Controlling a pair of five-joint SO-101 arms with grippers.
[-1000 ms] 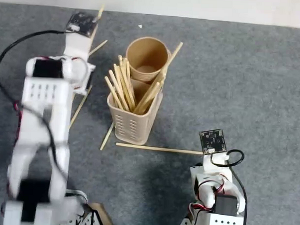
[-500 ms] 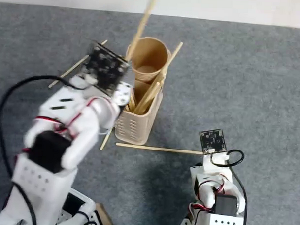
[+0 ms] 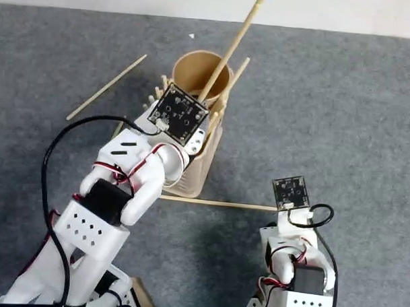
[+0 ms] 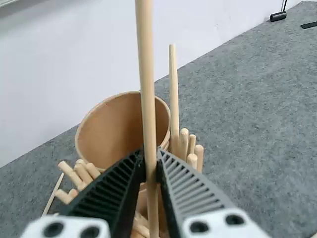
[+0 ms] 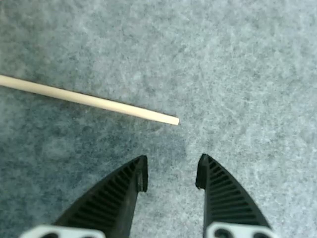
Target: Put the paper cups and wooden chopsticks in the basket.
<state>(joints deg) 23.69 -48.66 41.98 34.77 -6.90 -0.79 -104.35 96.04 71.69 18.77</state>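
Grey felt counter (image 3: 341,118), white wall (image 3: 331,10) behind. My left hand (image 4: 150,166) is clamped on one chopstick (image 4: 144,74), holding it upright over the basket (image 3: 194,173), which sits right below the hand with the paper cups (image 3: 194,72) and a bundle of sticks inside. I'd say we're mostly done. Left to do: drop this one, grab the loose chopstick (image 5: 89,99) just ahead of my open right hand (image 5: 171,173), then three more sticks on the left side.
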